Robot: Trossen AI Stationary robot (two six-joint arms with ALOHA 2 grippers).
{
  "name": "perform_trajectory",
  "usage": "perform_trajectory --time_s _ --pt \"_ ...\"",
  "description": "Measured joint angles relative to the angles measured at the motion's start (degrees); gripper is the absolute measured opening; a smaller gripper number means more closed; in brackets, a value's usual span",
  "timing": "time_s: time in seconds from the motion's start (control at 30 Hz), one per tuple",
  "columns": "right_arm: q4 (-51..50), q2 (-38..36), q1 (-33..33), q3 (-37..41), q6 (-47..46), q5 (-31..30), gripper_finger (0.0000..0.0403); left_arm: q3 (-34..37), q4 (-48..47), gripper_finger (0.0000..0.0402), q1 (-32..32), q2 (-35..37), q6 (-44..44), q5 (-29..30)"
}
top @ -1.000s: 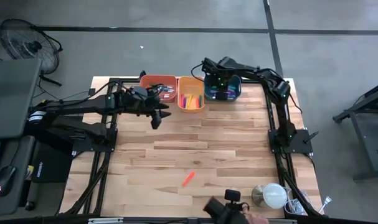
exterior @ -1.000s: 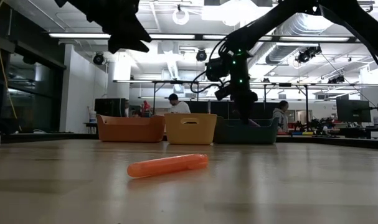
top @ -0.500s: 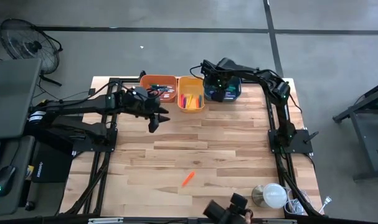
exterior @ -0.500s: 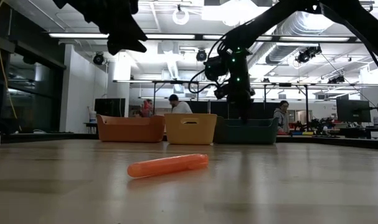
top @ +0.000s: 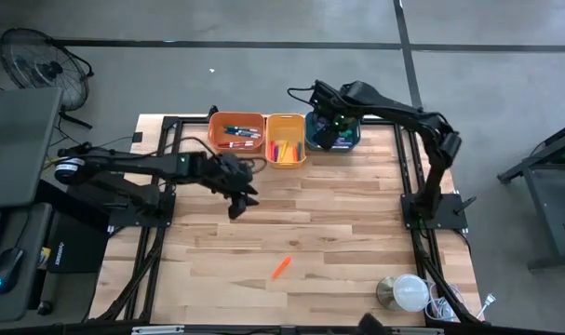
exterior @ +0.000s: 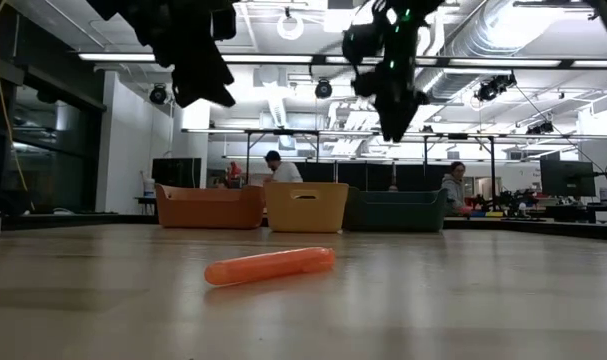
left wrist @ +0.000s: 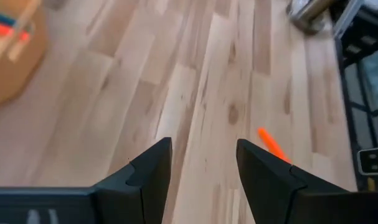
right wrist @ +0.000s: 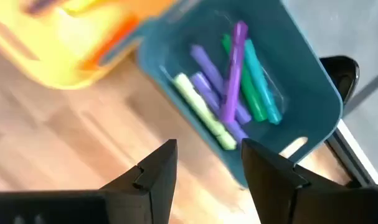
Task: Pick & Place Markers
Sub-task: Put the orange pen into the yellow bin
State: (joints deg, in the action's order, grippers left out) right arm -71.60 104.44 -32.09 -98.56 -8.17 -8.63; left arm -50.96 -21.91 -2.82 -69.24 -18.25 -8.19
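Right fingers (right wrist: 204,180): apart, nothing between; poised over teal bin (right wrist: 301,87), upper centre-right of high view. Inside the bin: purple, green, teal and pale yellow-green markers (right wrist: 229,99), lying loosely side by side and crossed.

Left fingers (left wrist: 201,180): apart, nothing held; above bare counter (top: 338,223), left of centre in high view, pointing toward orange marker (left wrist: 273,144).

Orange marker: alone on counter, lower centre of high view (top: 281,268); foreground centre of low view (exterior: 270,266), lying flat, well apart from both arms.

Bins, upper centre of high view, in a row touching: orange bin (top: 236,133) w/ several markers, red and dark among them; yellow bin (top: 285,140) w/ orange and pink markers; teal bin at right.

Bkgd, low view: two seated persons behind bins. Round white object (top: 410,292) at lower right edge of counter.
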Motion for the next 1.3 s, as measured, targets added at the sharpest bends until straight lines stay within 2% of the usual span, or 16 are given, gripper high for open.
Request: perform_trajectory --time_s 0.23,0.5,0.77,0.9,1.0,1.1,1.3 --pt "-3.26 -7.92 6.45 0.0 -4.79 -4.24 0.0167 0.0 0.25 0.0177 7.67 -4.68 -8.05 7.95" --pt "-5.56 -16.14 18.41 0.0 -7.03 -10.5 0.0167 -0.92 2.4 0.0177 15.25 -10.14 -21.18 16.88" --pt "-7.74 -23.17 36.29 0.04 -10.33 -18.37 0.0161 -10.17 1.06 0.0177 20.66 -21.44 -28.66 21.17" --pt "-6.06 -26.68 44.31 1.74 -12.83 -23.82 0.0161 -18.47 -5.92 0.0177 21.39 -28.83 -30.51 21.3" --pt "2.31 -32.39 48.63 11.1 -14.0 -23.24 0.0161 -24.68 -13.26 0.0177 21.7 -33.87 -31.68 21.59" --pt "15.95 -40.63 51.69 26.36 -15.72 -20.37 0.0161 -29.87 -17.39 0.0177 21.7 -36.84 -31.86 21.47" --pt "43.04 -56.74 55.2 53.39 -17.58 -20.22 0.0156 -32.76 -18.81 0.0177 22.96 -38.72 -34.93 19.54"
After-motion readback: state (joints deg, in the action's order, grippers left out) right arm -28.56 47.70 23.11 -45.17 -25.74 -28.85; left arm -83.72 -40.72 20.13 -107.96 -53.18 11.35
